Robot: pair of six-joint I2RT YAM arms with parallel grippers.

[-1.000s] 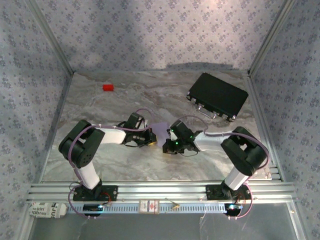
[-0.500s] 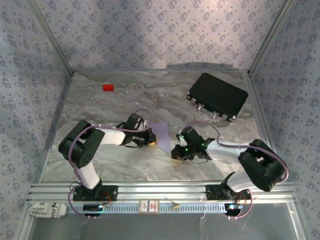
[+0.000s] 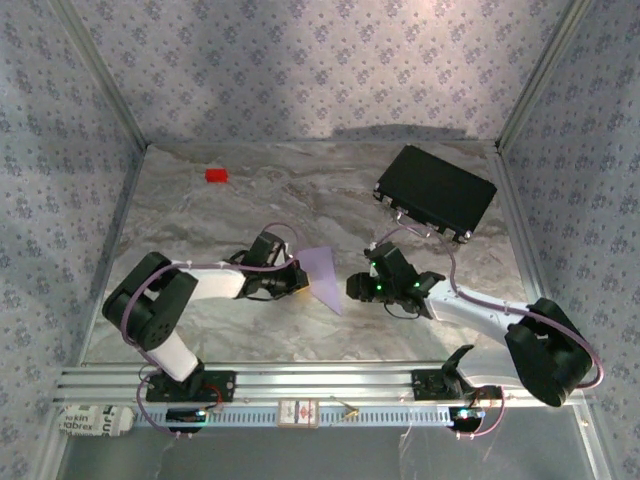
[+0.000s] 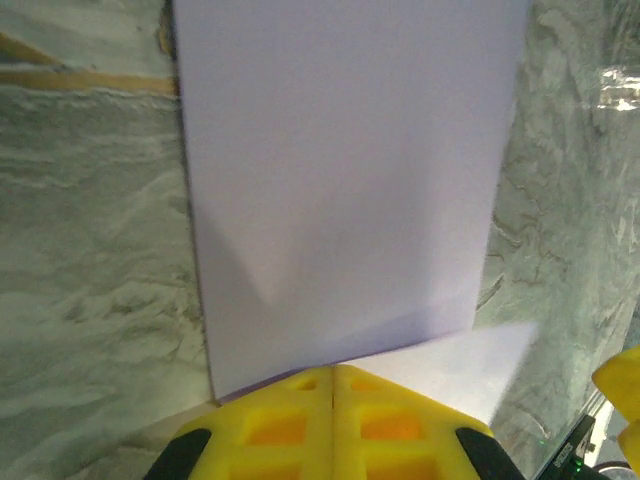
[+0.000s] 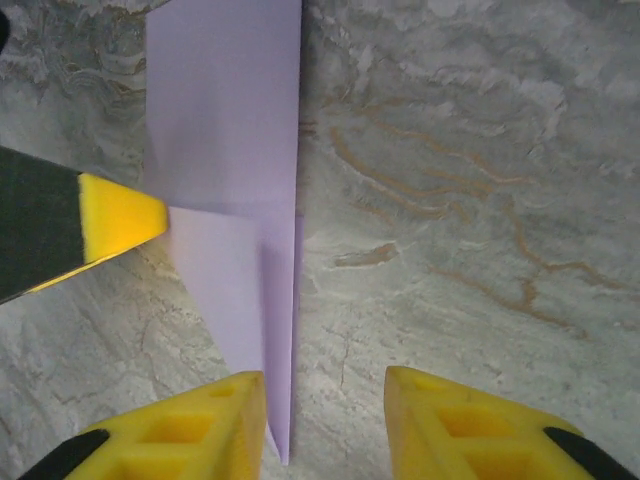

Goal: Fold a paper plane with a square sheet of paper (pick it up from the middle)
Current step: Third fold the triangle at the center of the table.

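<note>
**Item 1, lilac paper** (image 3: 323, 268). You find it near the middle of the marble table (image 3: 250, 210), between the two grippers. It is no flat square: from above it reads as a wedge, broad at the far end and narrowing to a point toward the near edge. In the right wrist view (image 5: 225, 150) one long edge runs straight down to that point, and a second layer shows below a slanted fold line. In the left wrist view (image 4: 345, 180) it is a broad pale panel, with a lighter flap spreading out to the right near the fingers.

**Item 2, left gripper** (image 3: 297, 281). You see its yellow fingers (image 4: 280, 420) pressed together with only a seam between them. They nip the left edge of the lilac paper. The right wrist view shows the yellow tip (image 5: 120, 222) meeting the paper's side at the fold line.

**Item 3, right gripper** (image 3: 356, 288). Its fingers (image 5: 440, 420) stand spread, with bare marble in the gap, and they clasp nothing. The paper's point lies just beside the inner face of the picture-left finger. You cannot tell whether the two touch.

**Item 4, red block** (image 3: 216, 175). It is small and sits at the far left of the table, well apart from both arms.

**Item 5, black case** (image 3: 435, 192). It is rectangular and lies askew at the far right, with its latches facing the near side.
</note>
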